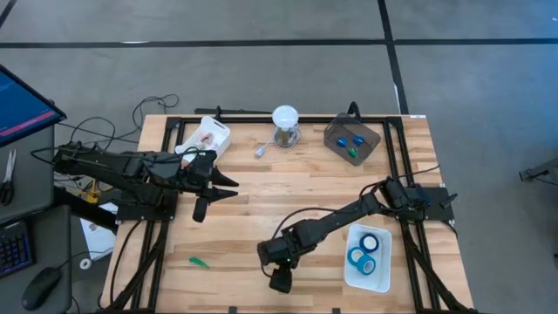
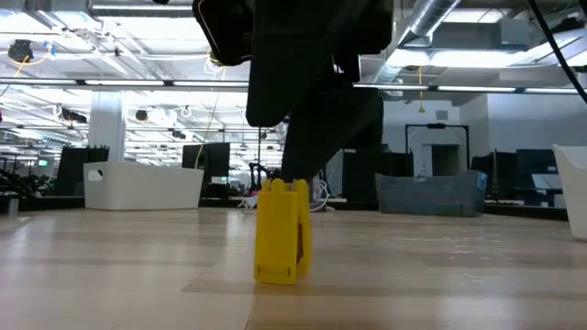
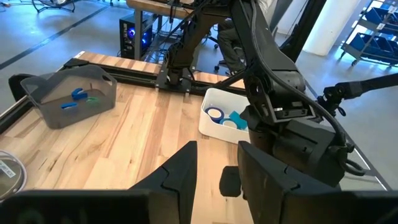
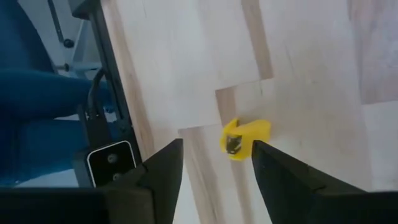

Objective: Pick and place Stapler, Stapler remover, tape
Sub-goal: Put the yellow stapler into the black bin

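The right gripper [image 4: 214, 165] hangs at the table's [image 1: 261, 187] six o'clock edge, fingers wide over a yellow piece [image 4: 244, 138]. The left gripper [image 3: 216, 168] waits at nine o'clock, parted, empty.

This is a robotics lab set in a large open industrial hall: a pale wooden plank counter [image 1: 261, 209] on a black metal frame [image 1: 166, 227] stands on a bare grey concrete floor [image 1: 261, 22] marked with dark lines. At its 9 o'clock sit a blue-lit computer monitor [image 1: 22, 105], a black keyboard [image 1: 13, 249] and a black mouse [image 1: 39, 286]. Beyond the counter, exposed silver ceiling ducts [image 2: 440, 18] and strip lights hang over rows of workstations.
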`<state>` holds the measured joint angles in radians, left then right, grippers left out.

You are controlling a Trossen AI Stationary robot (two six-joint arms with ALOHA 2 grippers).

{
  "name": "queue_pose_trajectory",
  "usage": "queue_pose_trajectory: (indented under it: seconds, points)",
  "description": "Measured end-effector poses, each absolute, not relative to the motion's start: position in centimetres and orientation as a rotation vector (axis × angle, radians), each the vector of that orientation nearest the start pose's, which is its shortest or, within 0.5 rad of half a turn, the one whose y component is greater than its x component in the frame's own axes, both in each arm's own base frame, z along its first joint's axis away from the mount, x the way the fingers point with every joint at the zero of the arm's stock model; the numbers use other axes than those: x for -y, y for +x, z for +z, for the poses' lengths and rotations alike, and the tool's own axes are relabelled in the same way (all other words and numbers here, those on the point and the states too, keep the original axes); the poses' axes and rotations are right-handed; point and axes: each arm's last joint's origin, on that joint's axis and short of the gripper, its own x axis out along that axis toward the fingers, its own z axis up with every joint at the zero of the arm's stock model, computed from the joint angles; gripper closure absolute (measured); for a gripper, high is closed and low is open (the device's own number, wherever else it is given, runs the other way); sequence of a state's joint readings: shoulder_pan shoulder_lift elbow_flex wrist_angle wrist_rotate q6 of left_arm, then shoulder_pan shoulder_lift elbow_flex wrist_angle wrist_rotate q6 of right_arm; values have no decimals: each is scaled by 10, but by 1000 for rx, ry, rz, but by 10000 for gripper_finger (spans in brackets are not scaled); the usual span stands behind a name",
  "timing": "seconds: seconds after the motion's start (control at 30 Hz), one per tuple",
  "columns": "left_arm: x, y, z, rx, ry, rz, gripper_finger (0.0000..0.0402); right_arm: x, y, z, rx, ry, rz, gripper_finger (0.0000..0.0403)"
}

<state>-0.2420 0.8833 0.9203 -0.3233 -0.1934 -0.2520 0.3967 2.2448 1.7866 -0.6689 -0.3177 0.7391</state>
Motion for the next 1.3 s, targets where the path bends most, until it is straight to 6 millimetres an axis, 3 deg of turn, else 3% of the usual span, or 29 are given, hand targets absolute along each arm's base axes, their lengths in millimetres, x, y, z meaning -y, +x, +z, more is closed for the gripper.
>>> queue_pose_trajectory:
  seconds: [0.4,0.77,0.97,1.2,1.3]
  points:
    - [40,183,349,-284,-188,-13,294,-180,436,168,-1300,519,194,232]
    - [39,183,349,-288,-188,-13,294,-192,429,167,-1150,-110,670,216]
    - [39,183,348,-302,-184,-10,294,-197,422,164,-1118,-488,678,217]
    - [39,183,347,-307,-201,-5,294,-185,427,164,-1098,-611,707,205]
    - [39,182,345,-326,-218,1,294,-181,426,180,-1173,-610,717,201]
